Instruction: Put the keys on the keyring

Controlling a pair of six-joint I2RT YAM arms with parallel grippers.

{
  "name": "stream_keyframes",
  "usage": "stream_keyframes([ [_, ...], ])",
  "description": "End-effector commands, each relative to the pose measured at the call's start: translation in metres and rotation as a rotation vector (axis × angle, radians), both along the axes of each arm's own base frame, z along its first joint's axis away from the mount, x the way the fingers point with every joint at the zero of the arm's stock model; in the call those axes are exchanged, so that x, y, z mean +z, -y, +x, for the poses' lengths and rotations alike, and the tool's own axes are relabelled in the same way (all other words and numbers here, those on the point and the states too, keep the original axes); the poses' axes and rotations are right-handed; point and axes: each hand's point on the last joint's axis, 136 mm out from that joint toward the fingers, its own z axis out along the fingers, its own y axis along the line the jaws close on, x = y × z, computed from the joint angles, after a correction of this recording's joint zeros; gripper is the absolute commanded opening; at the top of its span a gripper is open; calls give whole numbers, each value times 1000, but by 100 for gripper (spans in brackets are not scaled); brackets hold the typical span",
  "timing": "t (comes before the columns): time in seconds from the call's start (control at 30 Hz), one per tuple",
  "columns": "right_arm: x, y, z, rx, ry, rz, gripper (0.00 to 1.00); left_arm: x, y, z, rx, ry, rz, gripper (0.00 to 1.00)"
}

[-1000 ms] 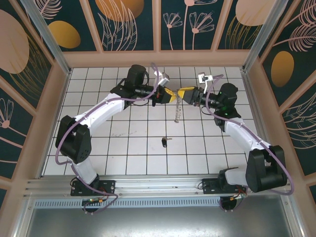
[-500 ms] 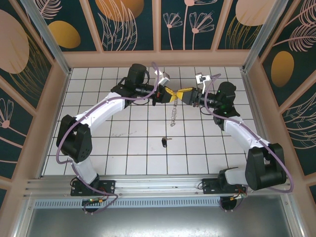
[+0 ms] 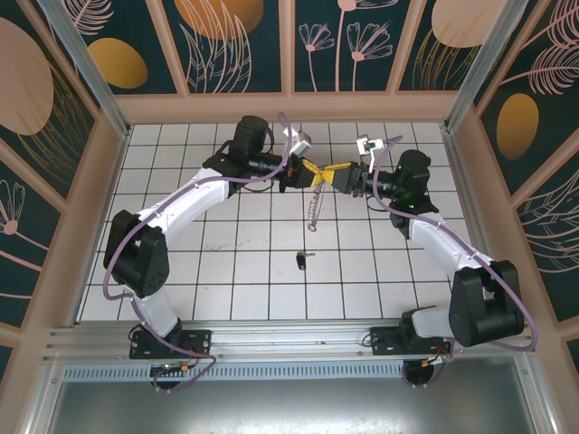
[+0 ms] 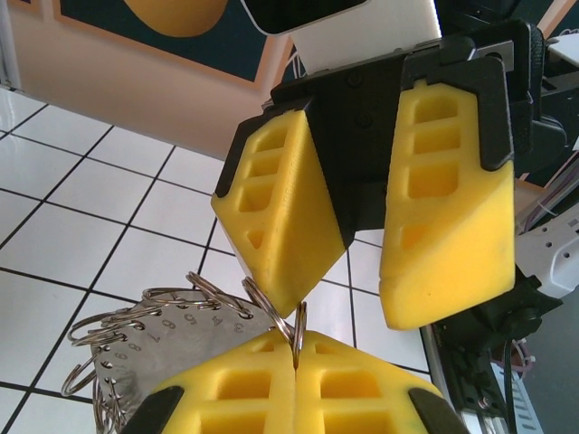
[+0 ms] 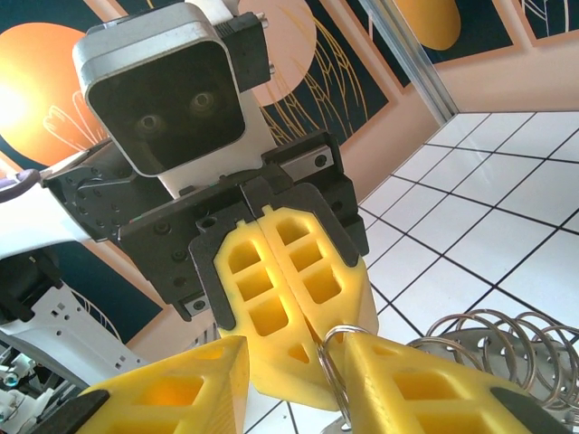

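Where the two arms meet above the far middle of the surface [image 3: 226,271], the keyring [image 3: 314,211] is held off the tiles and hangs down from the left hand [image 3: 310,174]. It is seen as a bunch of thin silver wire rings, overlapped like a coil and hung along a flat grey metal tag [image 4: 185,339] stamped with a row of digits. One ring is clamped between the shut yellow pads [image 4: 244,389] of the left hand. The right hand [image 3: 335,172] is faced towards it with its jaws parted. The same ring is stood in that gap and is touched by one fingertip [image 4: 285,289]. The key [image 3: 302,260], black-headed with a short silver blade, is seen lying flat on the tiles nearer the bases, well apart from the keyring.
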Motion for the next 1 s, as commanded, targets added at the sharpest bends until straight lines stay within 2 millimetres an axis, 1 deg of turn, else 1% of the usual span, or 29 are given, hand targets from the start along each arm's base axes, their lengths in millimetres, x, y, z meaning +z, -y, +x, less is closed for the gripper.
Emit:
stream_keyframes([
  [0.0, -4, -3, -10, 42, 21, -11, 32, 19, 2, -2, -44, 53, -45, 0],
  [0.27, -9, -5, -12, 58, 12, -13, 24, 19, 1, -2, -43, 51, -46, 0],
  [0.37, -10, -8, -15, 78, 14, -13, 20, 19, 2, -2, -45, 51, -47, 0],
  [0.63, -13, -16, -24, 127, 25, -33, 17, 19, 2, -1, -48, 50, -50, 0],
  [0.7, -14, -18, -25, 137, 25, -37, 12, 19, 2, 0, -45, 49, -50, 0],
  [0.8, -17, -19, -24, 141, 23, -41, 0, 20, 2, 0, -46, 48, -51, 0],
  [0.97, -19, -20, -23, 147, 19, -44, 0, 20, 2, 1, -41, 48, -49, 0],
])
